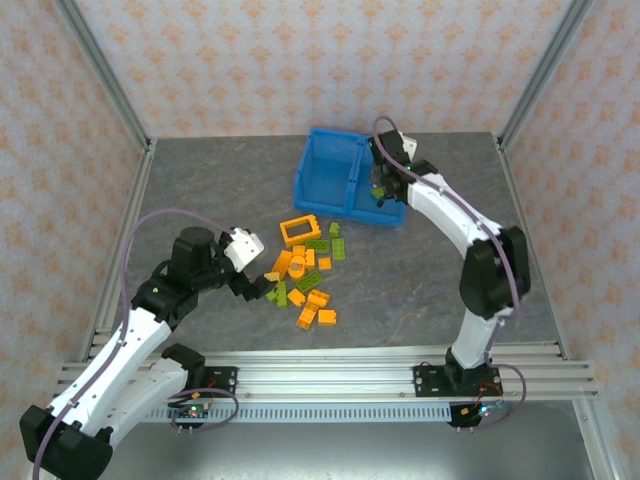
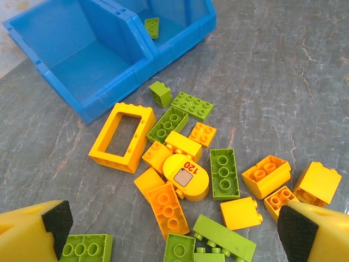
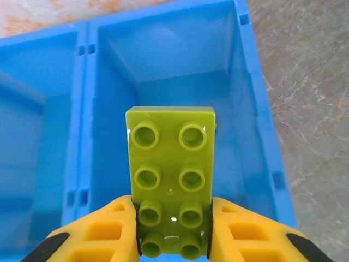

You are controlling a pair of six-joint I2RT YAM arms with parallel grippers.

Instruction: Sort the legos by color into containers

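You had the right pincer (image 3: 174,232) clenched on a green brick (image 3: 170,158), hung over the bin's (image 3: 82,82) right compartment. A second green brick (image 2: 152,27) lay there, so colours matched. Your left pincer (image 2: 177,228) gaped above the pile (image 2: 180,164) on the bench (image 2: 283,82), likely for the next pick.

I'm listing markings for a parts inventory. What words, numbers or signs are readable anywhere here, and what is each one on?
"120": red digits on the rounded orange brick in the pile, beside a small grey square.
No writing shows on the bin, the held green brick or the other legos. In the top view the pile is too small to read.
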